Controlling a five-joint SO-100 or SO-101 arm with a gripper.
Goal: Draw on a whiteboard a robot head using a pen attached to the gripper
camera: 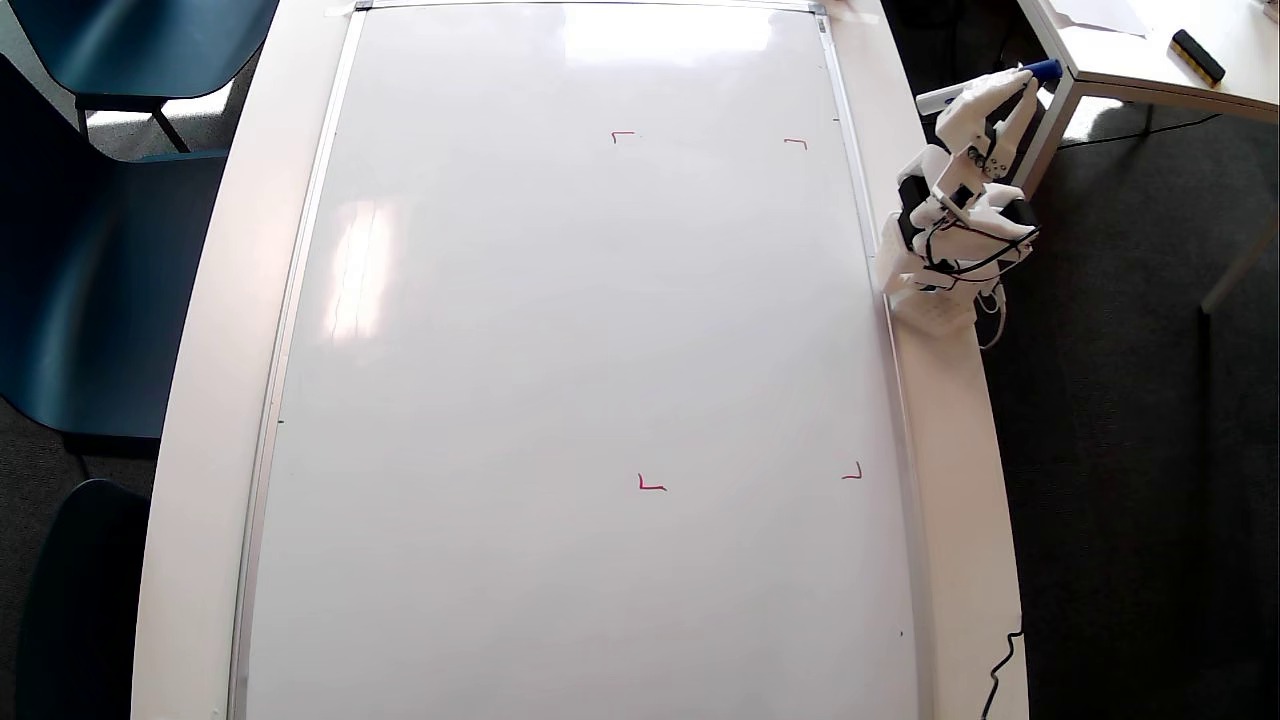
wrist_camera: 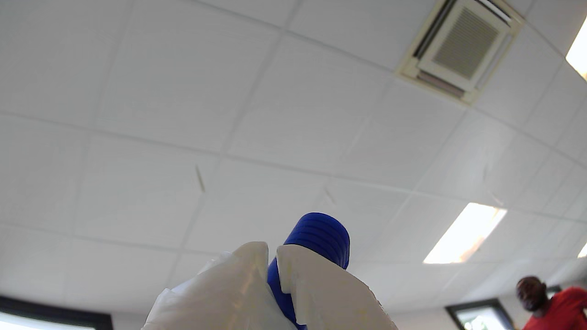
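We see the gripper [wrist_camera: 273,261] pinching the pen [wrist_camera: 321,240]: in the wrist view its two white fingers [wrist_camera: 321,293] press against the pen's ribbed blue end, which sticks up between them toward the ceiling [wrist_camera: 183,114]. In the overhead view the gripper [camera: 1020,85] sits just off the whiteboard's [camera: 580,350] upper right edge, with the pen [camera: 1000,85] lying across its tips, the blue end to the right and the white barrel to the left. The pen is apart from the whiteboard, beyond its silver frame.

The arm [camera: 950,220] is folded over its base, which stands on the table rim [camera: 950,450] just right of the whiteboard. The whiteboard itself carries only four red corner marks [camera: 650,485] in its right half; we find no robot head drawn on it.

Further right of the whiteboard, a second table [camera: 1150,60] holds a black block with a yellow edge [camera: 1197,56]. Left of the whiteboard stand dark blue chairs [camera: 90,260]. In the wrist view we also see an air vent [wrist_camera: 463,46], a ceiling light [wrist_camera: 465,233] and a person in red [wrist_camera: 550,307] at the lower right.
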